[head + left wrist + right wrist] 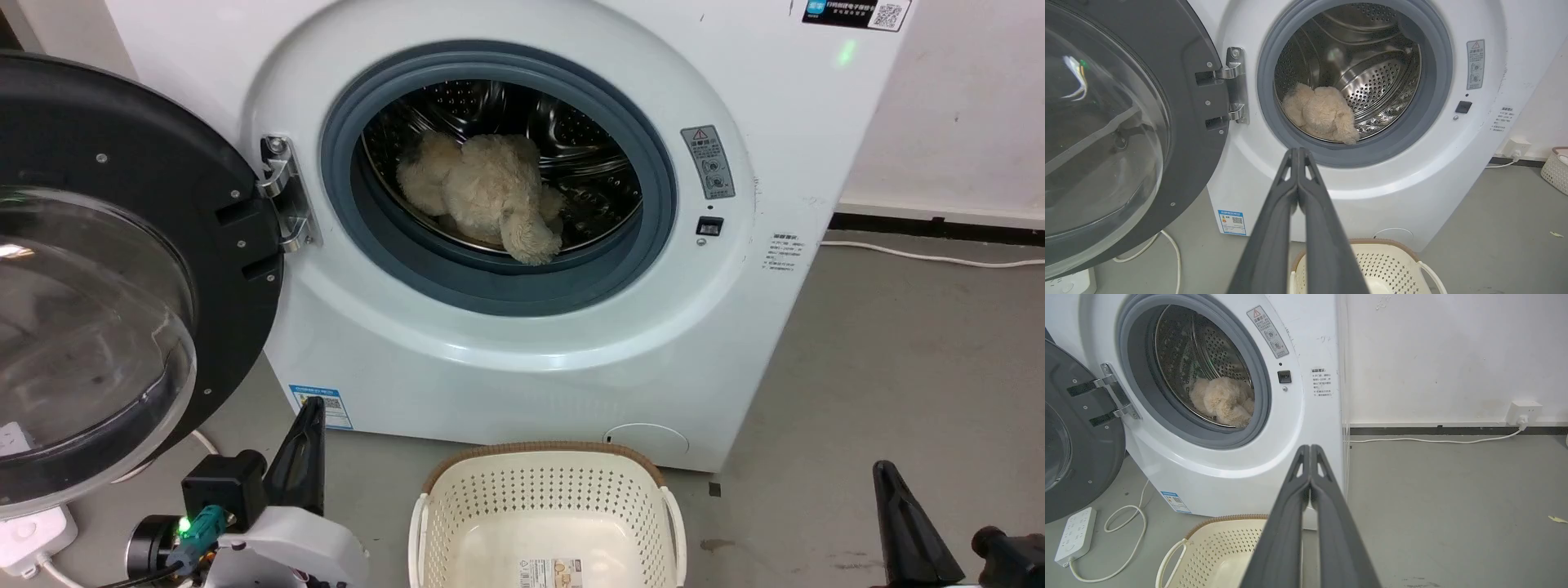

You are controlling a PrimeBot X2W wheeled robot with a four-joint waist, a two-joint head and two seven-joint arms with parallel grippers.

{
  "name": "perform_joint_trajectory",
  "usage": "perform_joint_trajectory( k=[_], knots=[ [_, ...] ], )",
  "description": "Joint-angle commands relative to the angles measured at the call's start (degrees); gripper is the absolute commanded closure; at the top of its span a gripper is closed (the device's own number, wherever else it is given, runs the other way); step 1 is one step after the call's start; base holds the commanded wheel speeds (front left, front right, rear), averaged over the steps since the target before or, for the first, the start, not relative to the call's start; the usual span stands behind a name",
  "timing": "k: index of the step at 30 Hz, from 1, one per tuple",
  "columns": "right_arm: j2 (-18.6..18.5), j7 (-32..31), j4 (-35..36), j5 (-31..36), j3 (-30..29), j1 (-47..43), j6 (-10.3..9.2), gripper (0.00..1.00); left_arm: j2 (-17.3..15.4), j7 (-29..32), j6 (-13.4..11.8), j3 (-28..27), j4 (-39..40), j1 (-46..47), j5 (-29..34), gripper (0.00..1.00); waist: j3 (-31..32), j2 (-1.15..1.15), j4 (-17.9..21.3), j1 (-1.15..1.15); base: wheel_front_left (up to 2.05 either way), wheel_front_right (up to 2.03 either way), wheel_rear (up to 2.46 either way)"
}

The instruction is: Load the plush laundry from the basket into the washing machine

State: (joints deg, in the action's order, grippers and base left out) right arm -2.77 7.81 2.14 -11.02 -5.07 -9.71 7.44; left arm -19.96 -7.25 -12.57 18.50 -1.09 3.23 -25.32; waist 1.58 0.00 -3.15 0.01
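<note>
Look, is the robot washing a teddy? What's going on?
The robot is loading laundry. The fluffy stuffed toy already lies inside the washing machine, whose door stands wide open. The basket in front of the machine looks empty, as far as it shows. The left tool and right tool are both shut, holding nothing, low in front of the machine.

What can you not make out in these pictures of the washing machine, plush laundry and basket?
1. Basket near end: head view, cut off by the bottom edge; left wrist view, behind the shut left pincer.
2. Plush laundry face: all views, turned away or too small.
3. Warning sticker text: head view, too small.
4. Door left side: head view, cut off by the left edge.
</note>
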Motion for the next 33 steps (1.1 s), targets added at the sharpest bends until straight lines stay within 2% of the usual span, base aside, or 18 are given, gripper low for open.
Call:
perform_joint_trajectory(
  k=[1,33],
  knots=[
    [0.0,-0.3,-0.2,0.8,0.2,1.2,0.01,1.00,0.8,0.3,0.5,-0.8,0.2,-0.7,1.1,1.00,0.0,0.00,0.1,0.00,0.00,0.00,0.00],
    [-0.1,-2.9,-0.9,4.3,1.9,4.2,0.02,1.00,6.4,2.7,4.7,-6.9,0.5,-1.6,9.5,1.00,-0.6,0.00,1.1,0.00,0.00,0.00,0.00]
  ],
)
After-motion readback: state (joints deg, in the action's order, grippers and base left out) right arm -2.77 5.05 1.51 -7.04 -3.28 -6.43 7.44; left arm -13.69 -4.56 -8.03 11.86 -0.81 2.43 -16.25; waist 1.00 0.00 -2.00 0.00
